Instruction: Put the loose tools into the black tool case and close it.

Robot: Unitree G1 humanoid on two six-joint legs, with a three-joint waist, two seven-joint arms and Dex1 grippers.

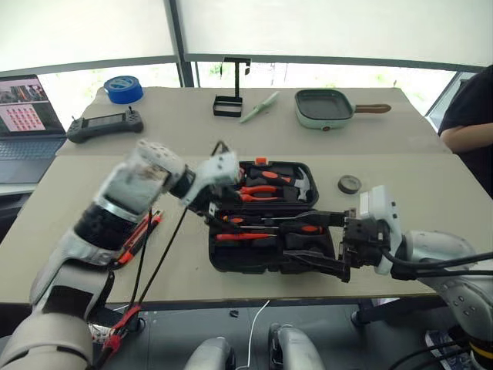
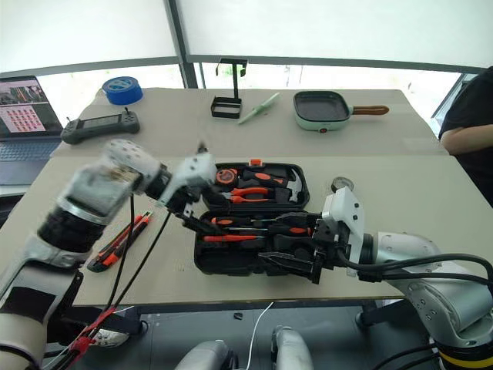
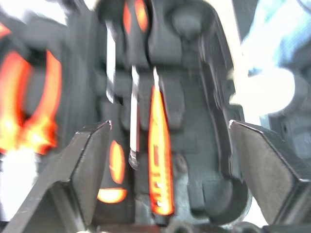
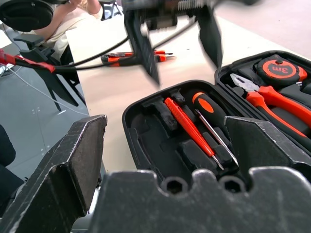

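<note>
Lying open on the table [image 1: 431, 193], the black tool case [image 1: 231, 258] holds a slim orange tester screwdriver [image 4: 187, 124] and an orange-and-black-handled screwdriver [image 4: 209, 109] in its near half. Left gripper [image 2: 192, 217] hovers above them, fingers spread, empty. Right gripper [image 2: 296, 258] — wide open, gripping nothing — sits at the case's right end. Utility knife [image 2: 115, 245] lies left of the case.

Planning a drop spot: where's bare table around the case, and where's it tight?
Free: table right of the black tool case, between case and green pan. Also bare: the strip between the case and the controller. Crowded: left of the case, where the utility knife lies under the left arm; both end effectors flank the case.
</note>
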